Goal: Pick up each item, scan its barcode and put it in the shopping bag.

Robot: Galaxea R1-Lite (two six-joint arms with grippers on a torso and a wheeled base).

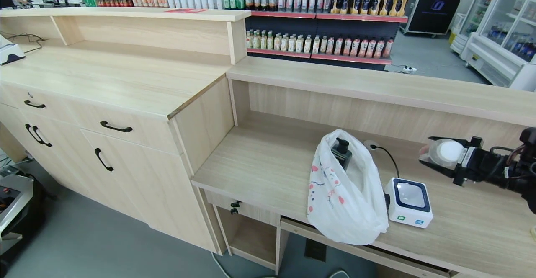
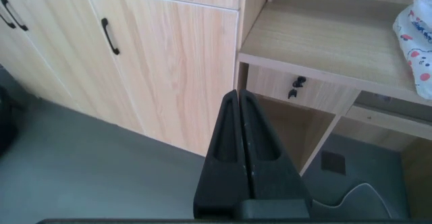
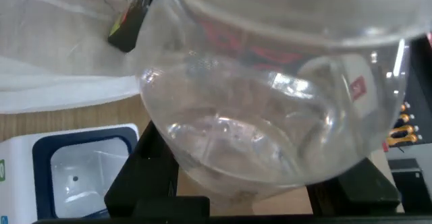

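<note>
- One item looks finished with: a dark pump bottle (image 1: 342,152) stands inside the shopping bag (image 1: 347,198). The bag sits on the tabletop (image 1: 268,160) just left of the scanner (image 1: 408,200), its side touching or almost touching the scanner.
- A second item is in hand. The right gripper (image 1: 426,151) is clamped around a clear jar (image 1: 448,151), which it holds in the air behind and to the right of the scanner, apart from it.
- In the head view the jar is not over the scanner's glass window, so by the look of things the scan is yet to come, and after it the drop into the bag. Whether its barcode has been read cannot be told.
- Whether more items wait beyond the jar cannot be told either.
- The jar is transparent with rounded walls and lies on its side in the grip, with its white lid turned towards the head camera.
- In the right wrist view some red print shows through the jar's wall. What is inside cannot be told.
- The jar's smooth, curved surface would likely make it slippery to hold.
- The left gripper (image 2: 238,96) has its fingers pressed together on nothing. It hangs well to the left of the scanner, below the tabletop's edge, in front of the cabinet doors (image 2: 162,62).
</note>
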